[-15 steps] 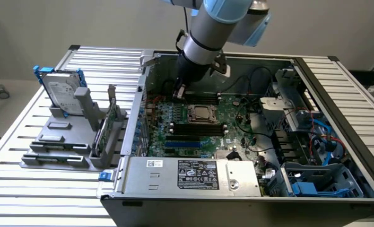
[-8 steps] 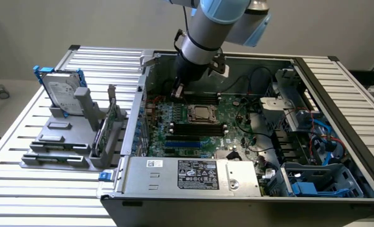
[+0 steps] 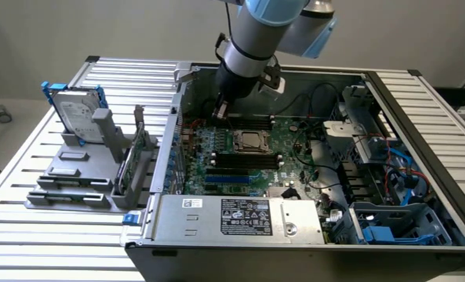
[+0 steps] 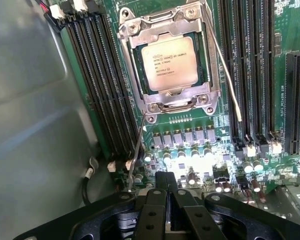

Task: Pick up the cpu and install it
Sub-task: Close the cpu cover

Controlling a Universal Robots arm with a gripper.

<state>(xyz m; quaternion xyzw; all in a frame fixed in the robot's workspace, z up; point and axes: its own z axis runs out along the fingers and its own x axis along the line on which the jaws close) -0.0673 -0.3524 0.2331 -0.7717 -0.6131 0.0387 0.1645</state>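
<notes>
1 cpu (image 4: 170, 62) lies flat in its socket on the green motherboard (image 4: 290, 25), with a metal frame (image 4: 165, 102) around it and long black memory slots (image 4: 97, 85) on both sides. Your hand (image 4: 167, 187) is closed, its fingertips pressed together with nothing between them. It hovers over the board just beside the socket, apart from the cpu. In the exterior view you see the hand (image 3: 220, 111) inside the open computer case (image 3: 295, 264), near the far wall and to the left of the cpu (image 3: 252, 140). On the slatted surface (image 3: 28, 235) at the exterior view's left, 1 hard drive (image 3: 79, 117) stands upright in a blue bracket.
</notes>
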